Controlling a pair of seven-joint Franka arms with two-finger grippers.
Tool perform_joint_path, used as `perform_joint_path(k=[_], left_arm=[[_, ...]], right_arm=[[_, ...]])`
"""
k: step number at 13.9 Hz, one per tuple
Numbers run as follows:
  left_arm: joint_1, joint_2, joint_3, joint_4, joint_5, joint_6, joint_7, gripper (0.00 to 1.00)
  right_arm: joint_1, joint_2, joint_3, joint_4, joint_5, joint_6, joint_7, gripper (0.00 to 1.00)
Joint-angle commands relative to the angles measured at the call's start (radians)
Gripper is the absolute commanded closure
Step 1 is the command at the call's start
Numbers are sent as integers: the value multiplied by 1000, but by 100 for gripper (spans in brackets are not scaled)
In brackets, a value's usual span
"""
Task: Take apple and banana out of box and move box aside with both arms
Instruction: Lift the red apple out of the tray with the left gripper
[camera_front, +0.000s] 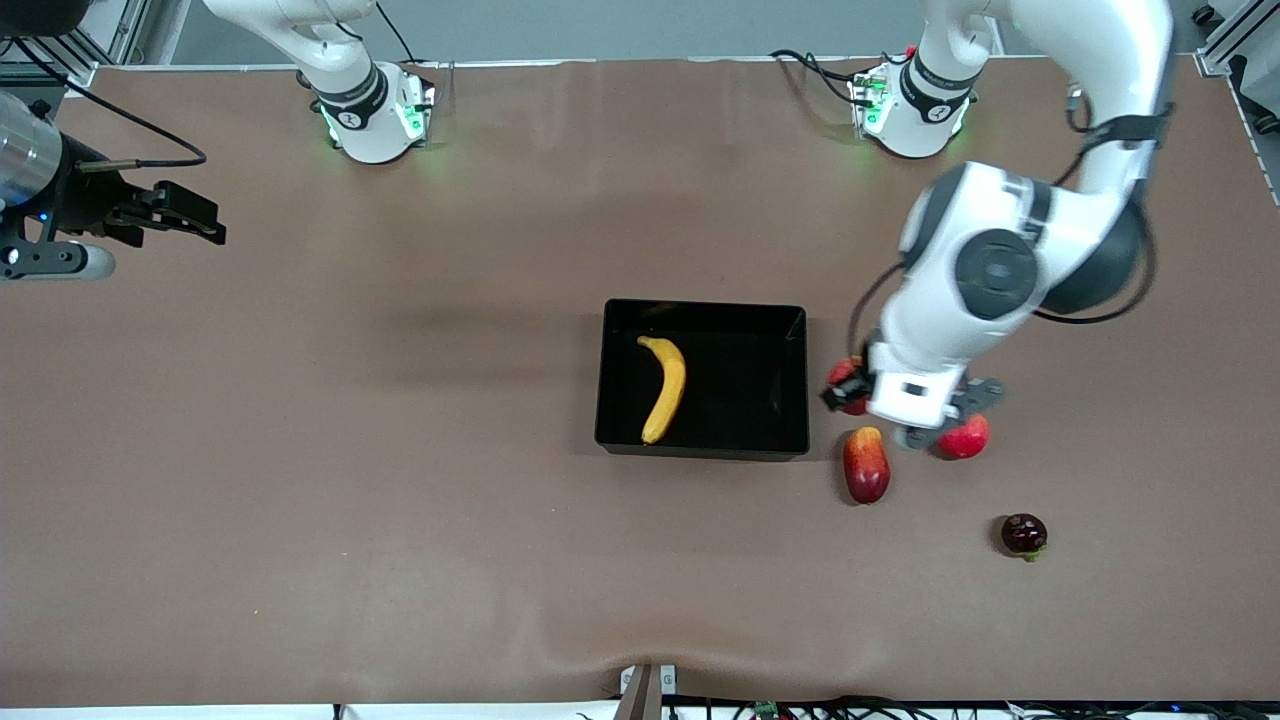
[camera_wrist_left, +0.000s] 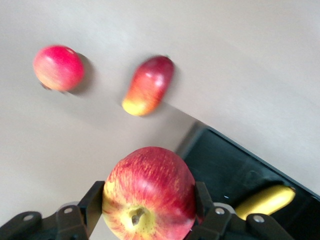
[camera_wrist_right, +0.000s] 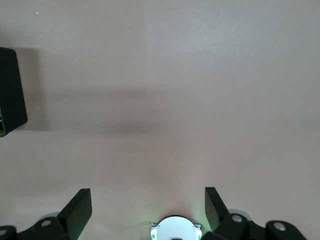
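The black tray lies mid-table with the yellow banana in it. My left gripper is shut on the small red apple with yellow streaks, just off the tray's wall toward the left arm's end. In the left wrist view the apple sits between both fingers, with the tray and banana beside it. My right gripper is open and empty, held over the table's right-arm end. The right wrist view shows its fingers spread and a tray corner.
A pink-red round fruit and an oblong red-and-yellow fruit lie close to the left gripper, both also in the left wrist view. A dark red fruit lies nearer the front camera.
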Motion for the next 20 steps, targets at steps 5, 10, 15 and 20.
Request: perform_joint_path(k=[5, 10, 15, 20], left_arm=[[211, 22, -4, -35, 20, -10, 254, 100], [239, 58, 2, 18, 54, 16, 268, 100], [249, 158, -1, 147, 33, 56, 496, 100], [245, 275, 0, 200, 37, 156, 584, 100]], right_arm=[[7, -9, 2, -12, 2, 3, 11, 0], [9, -7, 2, -12, 2, 6, 11, 0], [9, -4, 2, -12, 2, 8, 11, 0], [9, -3, 2, -12, 2, 9, 11, 0]])
